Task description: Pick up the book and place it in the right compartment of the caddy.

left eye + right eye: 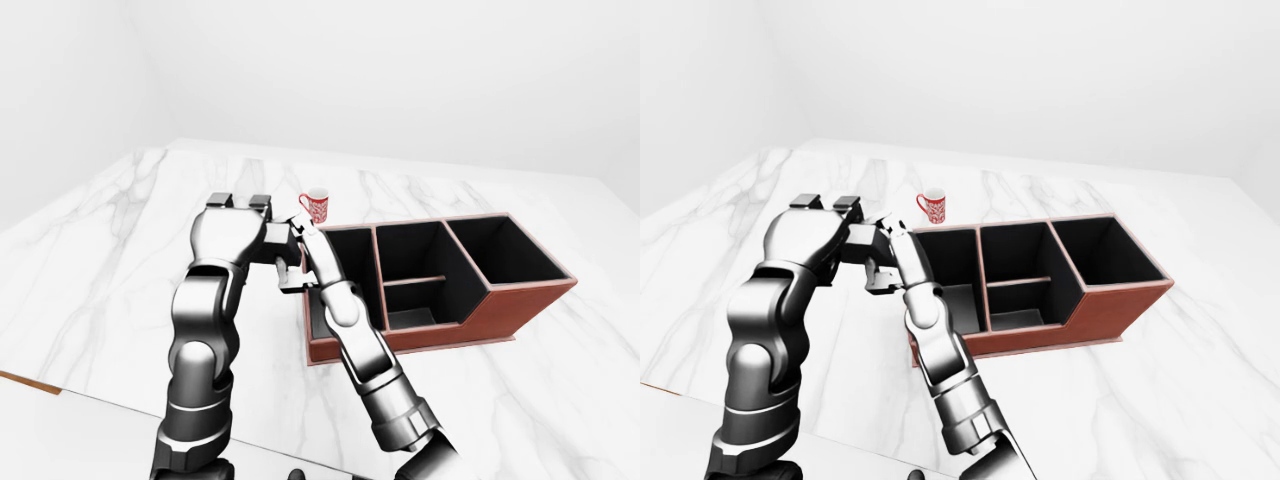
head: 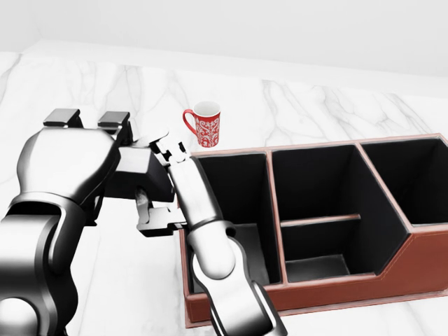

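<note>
The book (image 2: 136, 171), a dark flat block, is held above the marble top just left of the caddy. My left hand (image 2: 98, 143) is shut on its left part, with its fingers over the book's top edge. My right hand (image 2: 157, 183) has its fingers (image 2: 165, 145) curled over the top of the book's right end and its thumb under that end. The red-brown caddy (image 2: 275, 210) has three black compartments. Its right compartment (image 2: 413, 175) is at the head view's right edge and holds nothing.
A red patterned mug (image 2: 205, 124) stands on the white marble top (image 2: 315, 105) just above the caddy's left corner, close to my right fingers. The middle compartment has a low divider. The marble's near edge (image 1: 30, 380) shows at lower left in the left-eye view.
</note>
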